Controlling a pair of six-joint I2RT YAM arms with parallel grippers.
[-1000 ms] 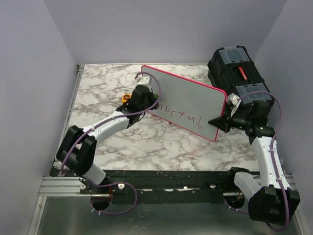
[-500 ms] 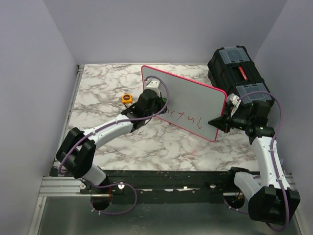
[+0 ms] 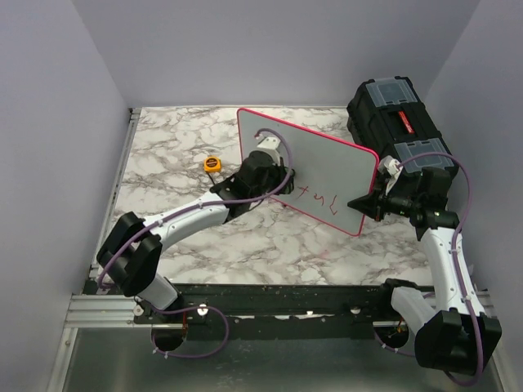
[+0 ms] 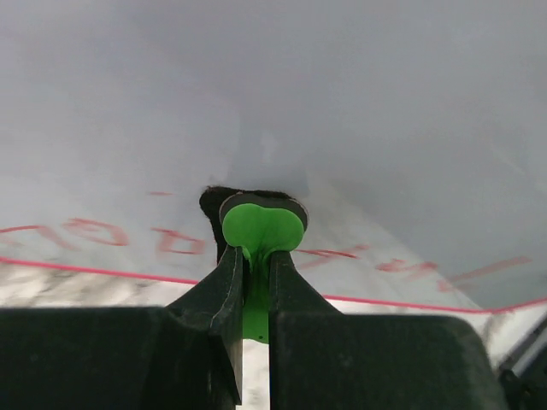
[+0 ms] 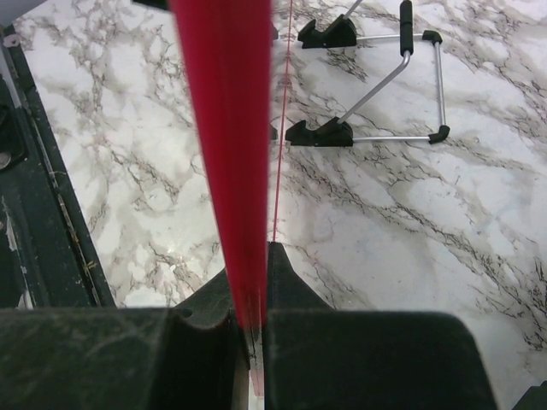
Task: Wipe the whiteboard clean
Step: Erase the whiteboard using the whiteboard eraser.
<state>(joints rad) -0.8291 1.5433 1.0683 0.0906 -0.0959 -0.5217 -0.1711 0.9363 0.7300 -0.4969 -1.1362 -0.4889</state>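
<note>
So we're mid-wipe here. The whiteboard (image 3: 327, 159) is held upright over the marble table (image 3: 172, 155), angled across the middle, with the black toolbox (image 3: 392, 114) just behind its far end. The right gripper (image 3: 365, 202) is pinched tight on the board's red rim (image 5: 226, 154) at the near right edge, basically acting as a clamp so the thing doesn't skid. The left gripper (image 4: 254, 256) has its jaws squeezed on a small green-handled eraser (image 4: 261, 224), and the dark pad is pressed right against the board face, down on the row of red lettering (image 3: 320, 198).

From above there are a few letters left between the eraser and the clamped end. The left wrist view shows faint red marks on both sides of the pad, so I'd say it's partway at best. Next move, imo: slide the pad along the writing toward the right gripper with the pad flat, then go over the leftover smudges
</note>
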